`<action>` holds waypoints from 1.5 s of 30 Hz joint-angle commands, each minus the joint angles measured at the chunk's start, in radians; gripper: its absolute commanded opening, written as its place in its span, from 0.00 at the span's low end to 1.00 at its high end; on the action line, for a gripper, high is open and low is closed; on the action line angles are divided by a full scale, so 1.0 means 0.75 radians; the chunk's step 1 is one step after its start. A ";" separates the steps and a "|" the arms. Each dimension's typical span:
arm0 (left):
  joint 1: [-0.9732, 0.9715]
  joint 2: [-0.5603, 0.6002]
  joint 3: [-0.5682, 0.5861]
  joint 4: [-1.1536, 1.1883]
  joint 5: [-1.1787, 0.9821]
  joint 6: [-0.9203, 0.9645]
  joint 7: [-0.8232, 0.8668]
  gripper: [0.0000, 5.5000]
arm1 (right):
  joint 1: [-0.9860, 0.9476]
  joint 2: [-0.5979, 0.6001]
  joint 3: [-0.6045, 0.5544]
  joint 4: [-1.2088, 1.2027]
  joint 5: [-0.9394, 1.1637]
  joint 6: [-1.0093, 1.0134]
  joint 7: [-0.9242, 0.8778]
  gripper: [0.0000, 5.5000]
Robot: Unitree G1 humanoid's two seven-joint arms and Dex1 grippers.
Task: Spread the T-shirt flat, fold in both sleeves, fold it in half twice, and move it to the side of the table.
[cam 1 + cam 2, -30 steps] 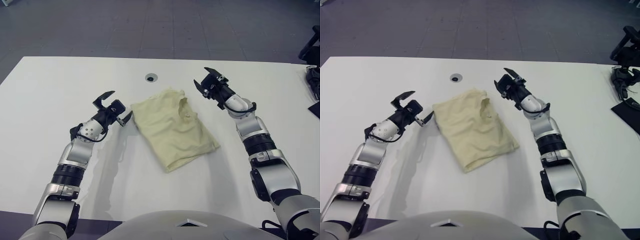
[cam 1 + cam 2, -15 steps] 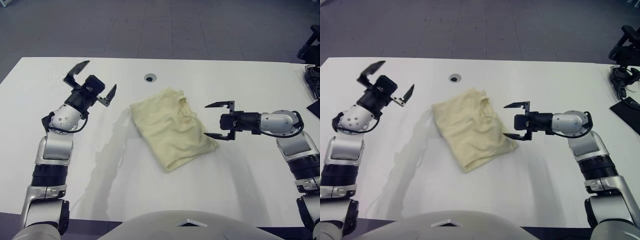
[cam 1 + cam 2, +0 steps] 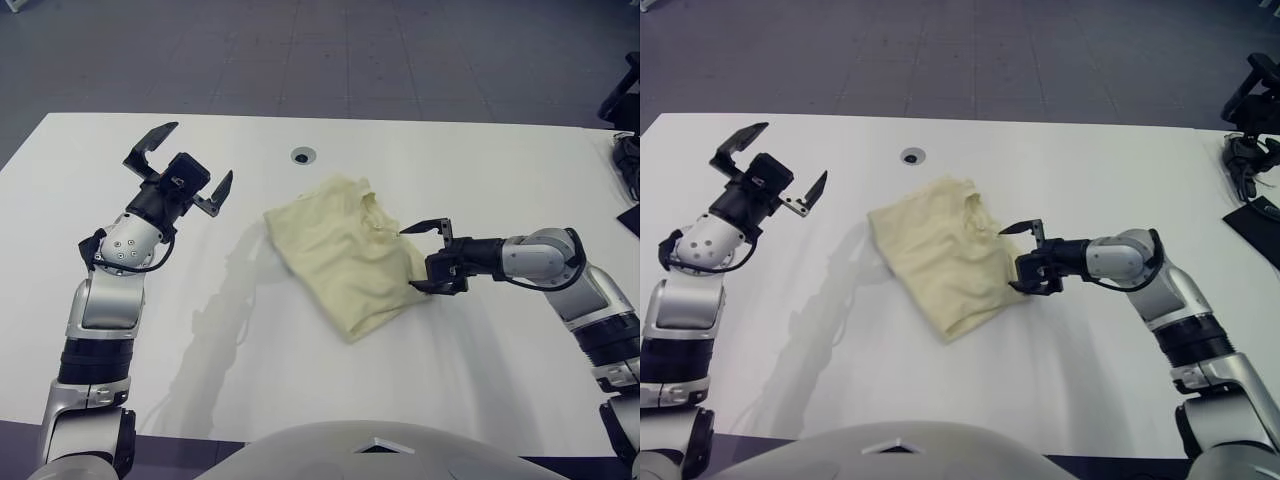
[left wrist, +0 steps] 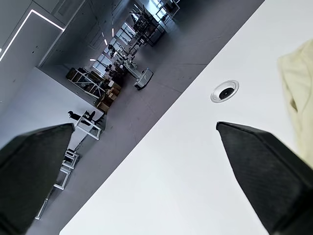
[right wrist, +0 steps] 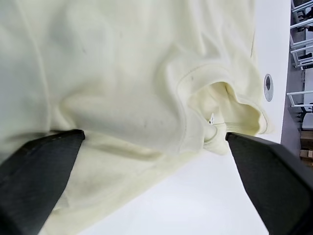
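Observation:
The pale yellow T-shirt [image 3: 345,255] lies folded into a compact rectangle, turned at an angle, near the middle of the white table [image 3: 480,350]. My right gripper [image 3: 410,260] is open low at the shirt's right edge, one finger above the table by the collar and one at the cloth by the shirt's right corner. The right wrist view looks across the shirt [image 5: 122,73] and its collar between the dark fingers [image 5: 34,166]. My left gripper [image 3: 200,150] is open and raised above the table, left of the shirt and apart from it, with nothing in it.
A round metal grommet [image 3: 301,155] sits in the table behind the shirt and also appears in the left wrist view as the grommet [image 4: 224,91]. Dark equipment [image 3: 1250,170] lies at the table's far right edge. Bare table stretches left and right of the shirt.
My right gripper swung down from behind the shirt and moved toward me onto its right edge; the shirt shifted slightly. My left gripper rose up and to the left, then held still.

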 commanded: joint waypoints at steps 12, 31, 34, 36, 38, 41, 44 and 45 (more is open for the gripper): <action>0.022 0.003 -0.056 -0.069 0.037 0.035 -0.039 0.98 | 0.108 0.206 0.106 -0.266 0.118 0.066 -0.017 0.98; 0.093 0.061 -0.112 -0.055 0.033 -0.182 -0.136 0.98 | 0.104 0.026 0.041 -0.213 0.000 0.053 0.036 0.98; 0.106 0.079 -0.109 -0.055 0.033 -0.218 -0.158 0.98 | 0.133 0.028 0.061 -0.222 -0.024 0.036 0.031 0.98; 0.104 0.085 -0.114 -0.048 0.032 -0.236 -0.164 0.98 | 0.162 0.039 0.086 -0.255 -0.009 0.041 0.045 0.98; 0.104 0.080 -0.118 -0.041 0.035 -0.248 -0.166 0.98 | 0.189 0.045 0.124 -0.284 -0.004 0.037 0.064 0.98; 0.105 0.075 -0.129 -0.033 0.044 -0.262 -0.170 0.98 | 0.191 0.071 0.162 -0.297 -0.001 0.036 0.057 0.98; 0.109 0.074 -0.134 -0.030 0.048 -0.268 -0.171 0.98 | 0.154 0.116 0.159 -0.271 -0.007 0.026 0.001 0.98; 0.109 0.076 -0.137 -0.026 0.052 -0.272 -0.172 0.98 | 0.132 0.139 0.141 -0.262 -0.006 0.026 -0.034 0.98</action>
